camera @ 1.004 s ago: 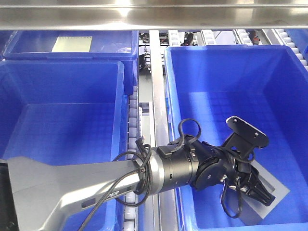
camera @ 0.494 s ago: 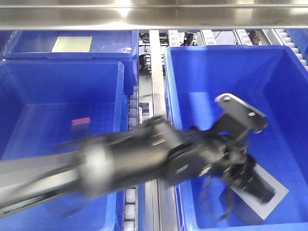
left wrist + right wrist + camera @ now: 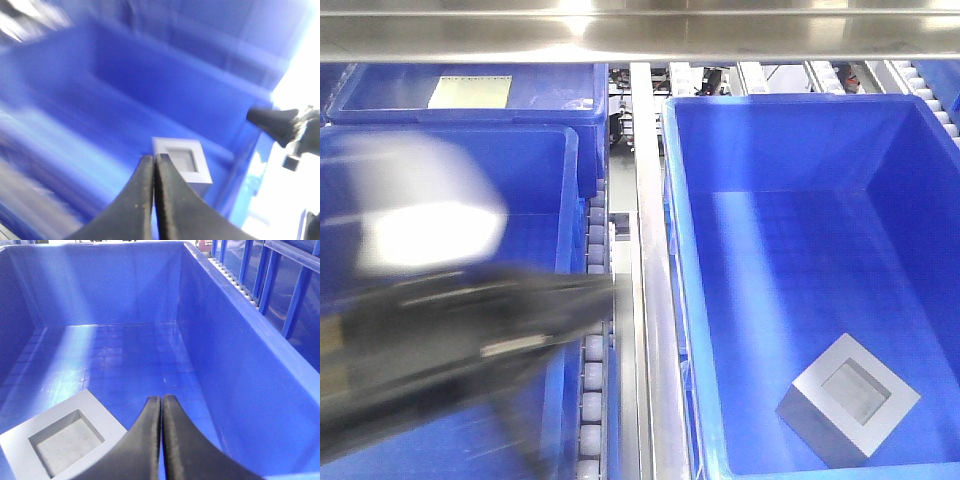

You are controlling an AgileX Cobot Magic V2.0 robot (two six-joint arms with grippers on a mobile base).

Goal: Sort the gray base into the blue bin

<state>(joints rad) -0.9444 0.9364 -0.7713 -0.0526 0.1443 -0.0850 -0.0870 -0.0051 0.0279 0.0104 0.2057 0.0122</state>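
Gray base (image 3: 848, 400) on floor of blue bin (image 3: 920, 230), toward its 5 o'clock corner, pocket up, left end effector (image 3: 152, 162) and right end effector (image 3: 161, 402) both closed, empty.

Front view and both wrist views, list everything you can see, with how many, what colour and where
gray base: one, light gray, recessed face up, resting on the floor of the blue bin near its front corner.
blue bin: one, bright blue, right of the conveyor.
second blue crate: one, blue, left of the conveyor.
crate with pale sheet: one, blue, far left at the back.
roller conveyor: one, metal, running between the bins.
steel shelf edge: one, silver, across the top.
left hand: black, fingers shut on nothing, over the left crate.
right hand: black, fingers shut on nothing, in front of the blue bin.
blurred arm: black and pale, over the left crate.
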